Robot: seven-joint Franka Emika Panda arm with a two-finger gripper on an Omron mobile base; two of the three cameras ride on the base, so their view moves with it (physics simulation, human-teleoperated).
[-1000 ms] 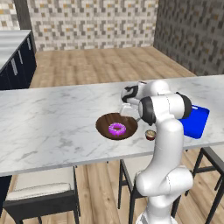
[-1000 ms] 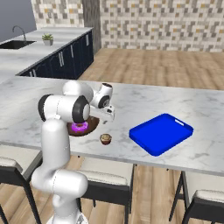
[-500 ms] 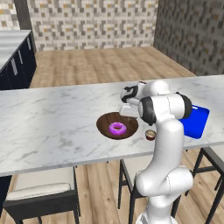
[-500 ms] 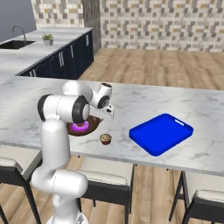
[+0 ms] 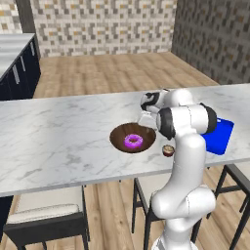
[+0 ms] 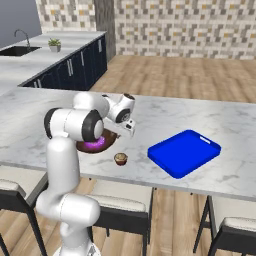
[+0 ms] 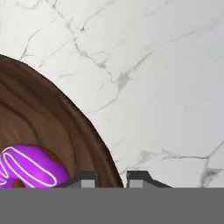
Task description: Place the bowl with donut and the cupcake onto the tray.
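The dark brown bowl (image 5: 118,138) is just being lifted off the white marble counter with the pink-purple donut (image 5: 133,141) inside it. My gripper (image 5: 145,118) is down at the bowl's far right rim. In the hand view the bowl's rim (image 7: 94,131) runs between the two fingertips (image 7: 87,178), which sit close on either side of it, so the gripper (image 7: 112,178) is shut on the rim, with the donut (image 7: 30,167) just to the left. The tiny cupcake (image 6: 120,159) stands near the counter's front edge, right of the bowl (image 6: 112,136). The blue tray (image 6: 183,152) lies further right, with nothing on it.
The marble counter (image 5: 58,132) stretches wide to the left; its front edge is close to the cupcake (image 5: 168,150). Stools (image 5: 46,217) stand below the front edge. A second counter with a sink (image 6: 20,49) and a small plant is at the far back left.
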